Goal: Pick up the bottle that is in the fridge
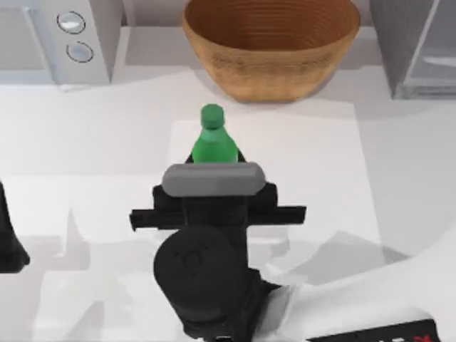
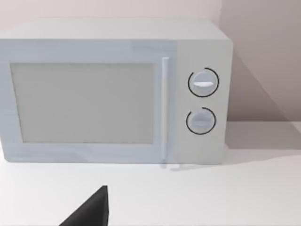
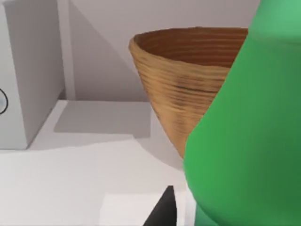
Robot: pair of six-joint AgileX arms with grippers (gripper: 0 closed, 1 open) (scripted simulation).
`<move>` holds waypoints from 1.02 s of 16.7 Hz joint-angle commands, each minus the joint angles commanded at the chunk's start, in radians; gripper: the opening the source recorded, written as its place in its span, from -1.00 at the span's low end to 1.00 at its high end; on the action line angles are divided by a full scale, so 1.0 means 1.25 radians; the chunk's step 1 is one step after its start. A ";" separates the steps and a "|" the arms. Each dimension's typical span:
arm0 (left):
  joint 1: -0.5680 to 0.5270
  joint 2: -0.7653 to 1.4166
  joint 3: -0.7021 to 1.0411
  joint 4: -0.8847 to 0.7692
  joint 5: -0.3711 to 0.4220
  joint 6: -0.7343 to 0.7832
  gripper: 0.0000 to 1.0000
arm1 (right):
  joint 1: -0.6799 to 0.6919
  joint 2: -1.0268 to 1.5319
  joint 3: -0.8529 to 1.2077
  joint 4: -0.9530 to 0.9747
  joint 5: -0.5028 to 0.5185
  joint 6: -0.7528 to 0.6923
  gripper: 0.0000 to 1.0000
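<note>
Bottle is upright above the open bench, just in front of the woven bowl. It is not inside the fridge, which sits well off to the bowl's right at the bench's back corner. The task words and the scene disagree on this.

Right gripper is up against the bottle's near side, wrist camera housing over its lower body. In the right wrist view the green body sits very close, with one dark finger beside it. Probably positioned to straddle the body low, where it is widest and steadiest. Whether the fingers are clenched on it or released, I cannot tell.

Left gripper is parked far to the bowl's left, facing the microwave; a dark finger tip shows, and I cannot tell its state.

Bottle look: small, bright green all over, rounded shoulders narrowing to a green screw cap. Smooth plastic, no label visible. Much smaller than the bowl. Likely light and easy to tip.
</note>
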 joint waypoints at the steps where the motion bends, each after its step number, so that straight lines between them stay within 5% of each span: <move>1: 0.000 0.000 0.000 0.000 0.000 0.000 1.00 | 0.017 0.024 0.015 0.014 0.017 0.001 -1.00; 9: 0.000 0.000 0.000 0.000 0.000 0.000 1.00 | 0.031 0.051 0.031 0.030 0.033 0.003 -1.00; 17: 0.000 0.000 0.000 0.000 0.000 0.000 1.00 | -0.062 0.191 0.096 0.146 -0.057 -0.038 -1.00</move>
